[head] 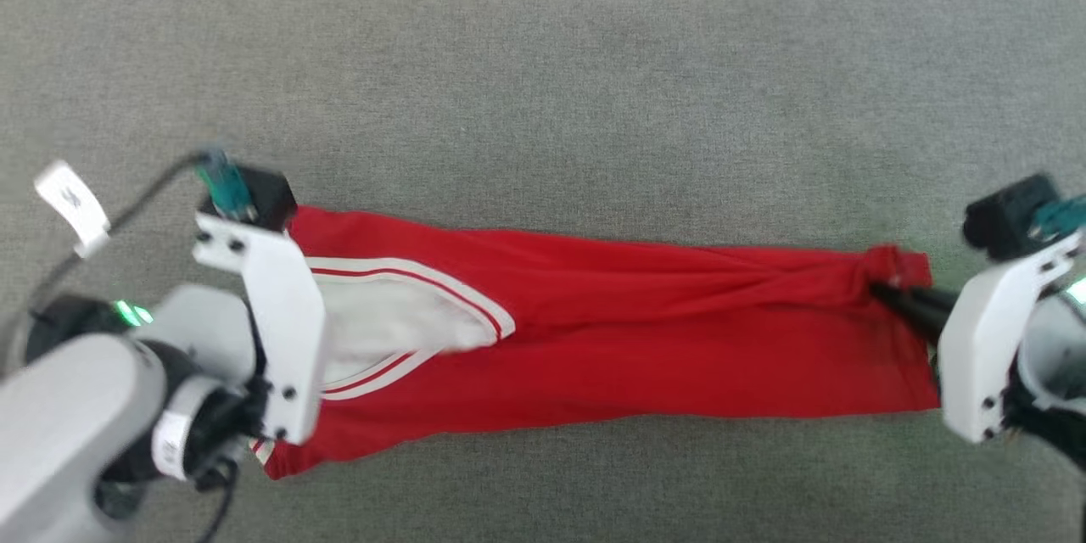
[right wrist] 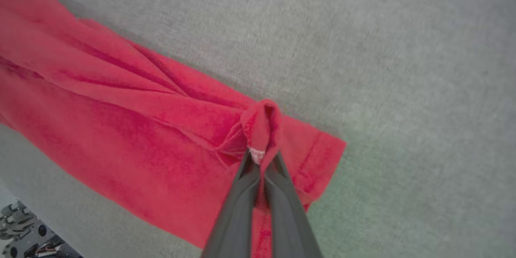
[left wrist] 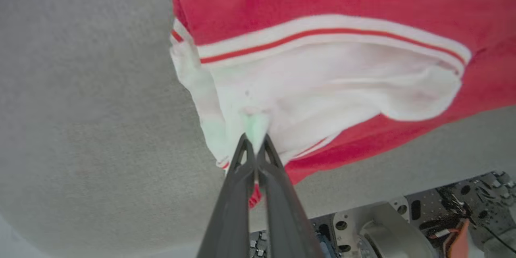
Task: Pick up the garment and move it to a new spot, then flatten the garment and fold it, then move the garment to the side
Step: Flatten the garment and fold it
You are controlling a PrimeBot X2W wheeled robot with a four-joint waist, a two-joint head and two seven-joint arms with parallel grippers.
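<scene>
Here the shirt (head: 645, 348) lies stretched across the grey surface (head: 543, 59), the left gripper (left wrist: 254, 142) clenched on its white sleeve (left wrist: 322, 84), the right gripper (right wrist: 260, 158) pinching the bunched red hem (right wrist: 262, 121). It looks light and floppy, best held by opposite edges, though thin pinches may slip

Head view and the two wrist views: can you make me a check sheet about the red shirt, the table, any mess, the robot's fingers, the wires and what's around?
Surface: the grey surface looks like felt or carpet, with no stains seen.
Job's things: the garment, red with a white striped sleeve, is pulled long between both arms.
Clutter: nothing seen.
Grippers: the left gripper is shut on the white sleeve; the right gripper is shut on a bunched red end.
Cables: a dark cable with a white tag runs by the left wrist.
Surroundings: the robot's base is at the surface's edge.
</scene>
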